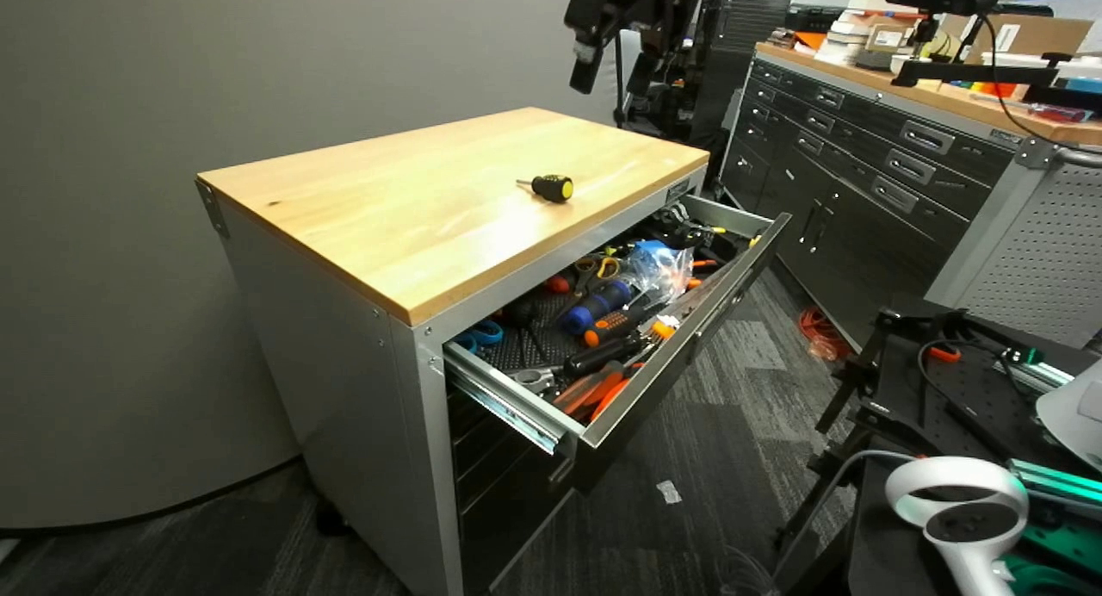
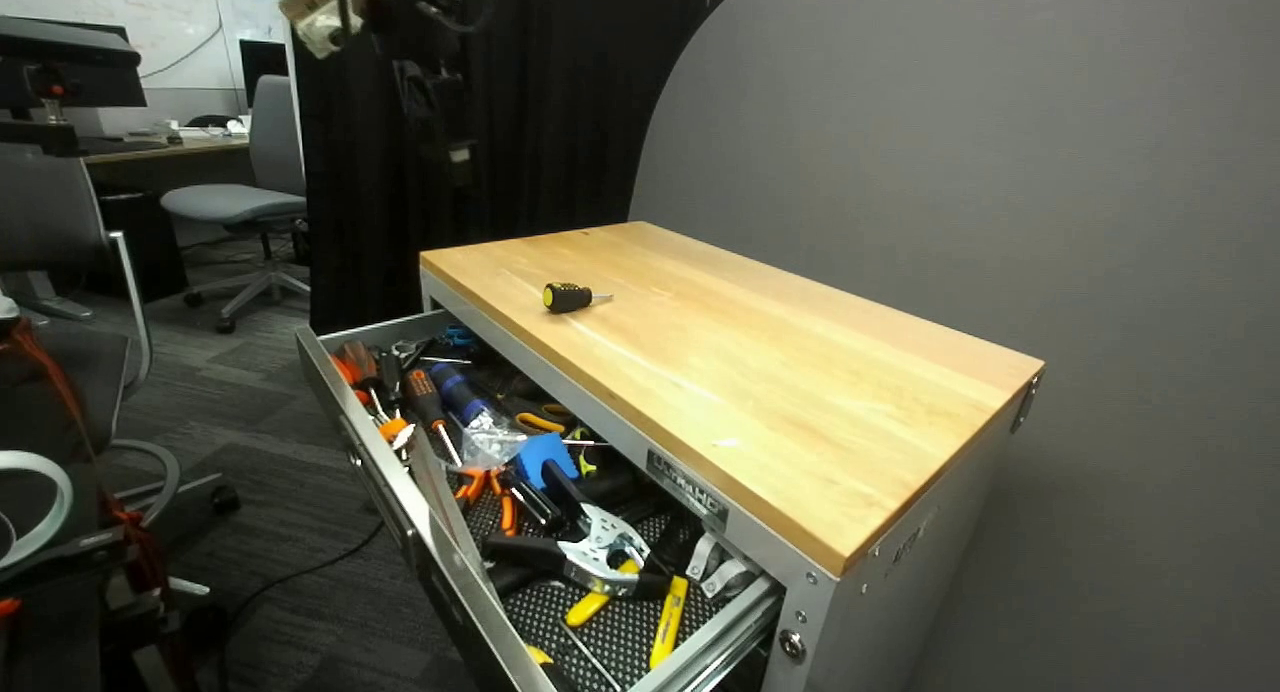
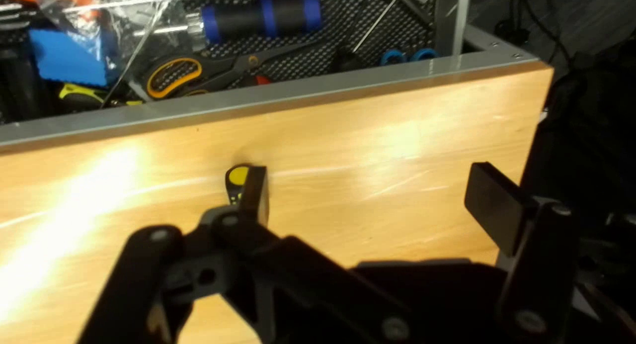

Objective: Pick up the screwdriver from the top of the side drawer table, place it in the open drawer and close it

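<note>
At the left of the wrist view the screwdriver (image 3: 235, 186) lies on the wood top (image 3: 357, 140) of the cabinet (image 1: 336, 355), handle end toward the front edge, partly hidden by a finger (image 3: 255, 191); to its right the gripper (image 3: 371, 197) hangs above the wood, jaws spread wide and holding nothing. The step now looks to be the reach: shift left until the dark handle sits between the pads (image 3: 492, 207), and only then come down, since dropping straight from here could land that finger on the tool. Little turning seems called for; best grip the handle's thick part, not the thin shaft, and close gently, as it may roll. In an exterior view the drawer (image 2: 440, 542) stands pulled out and crowded: at its far left orange handles (image 2: 355, 360), then an orange-and-black handle (image 2: 424, 397), a blue-and-black grip (image 2: 457, 390), a clear bag (image 2: 488, 444), scissors (image 2: 540, 420) with yellow loops, a blue piece (image 2: 545, 459), and at the near right a clamp (image 2: 605, 547) and yellow handles (image 2: 668, 622). Later, a low release seems wise, the screwdriver lying flat, away from the bulky clamp, so that nothing catches as the drawer goes in.
</note>
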